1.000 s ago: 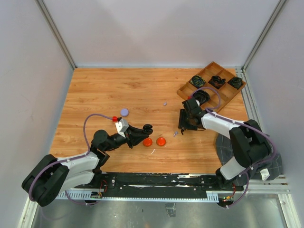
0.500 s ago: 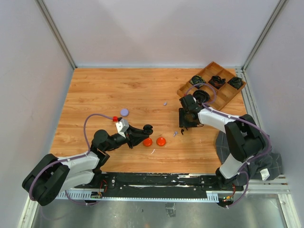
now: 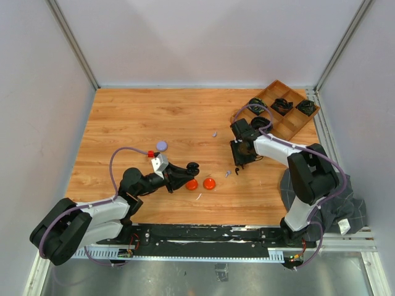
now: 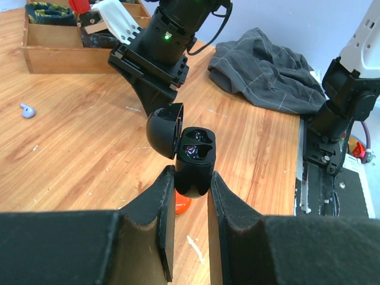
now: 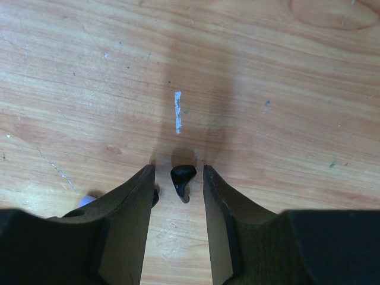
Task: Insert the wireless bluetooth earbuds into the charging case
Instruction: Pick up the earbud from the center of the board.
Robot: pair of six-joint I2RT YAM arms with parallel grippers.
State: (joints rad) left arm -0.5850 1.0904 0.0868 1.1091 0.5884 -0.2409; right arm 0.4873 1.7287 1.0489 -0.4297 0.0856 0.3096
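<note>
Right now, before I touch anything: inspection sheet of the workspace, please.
Surface: wooden table, a few small white marks.
Job's things: black case, lid open, held off the table; black earbud and lilac earbud lying loose.
Clutter: orange discs, lilac disc, tray, grey cloth.
Grippers: left gripper shut on the case; right gripper open, straddling the black earbud.
Cables: coiled black cables in the tray; purple cable looping over the left arm.
Surroundings: white walls.
</note>
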